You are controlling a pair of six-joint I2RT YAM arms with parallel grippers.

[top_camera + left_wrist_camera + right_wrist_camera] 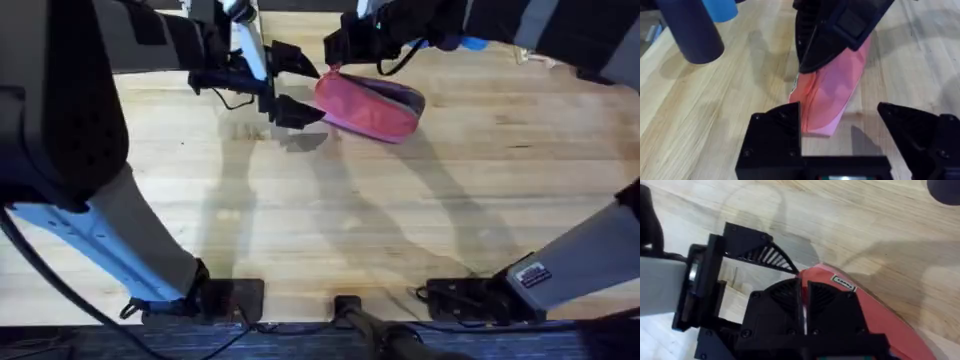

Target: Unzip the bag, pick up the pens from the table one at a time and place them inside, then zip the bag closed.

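Bench [400,230]: one, light wooden planks; its near half, toward the arm bases, carries only shadows.

Bag [368,104]: one, pink pouch, at the far middle of the bench. In the overhead view its long axis slants from its upper-left end, by the two tools, to its lower-right end. Whether the zipper is open cannot be told.

Left tool [290,82]: one, just left of the bag's left end. Fingers stand apart, and the bag's near end [827,107] sits in the gap between them, close to one finger; contact cannot be told.

Right tool [345,48]: one, directly over the bag's upper-left end. In its own wrist view the fingers are pressed together at the top edge of the bag [880,315], apparently pinching the fabric or zipper pull; the pull itself is hidden.

Both tools crowd the same end; judged, the coming move is the left tool closing on that end, while the right tool stays still.

Pens: none counted on the bench.
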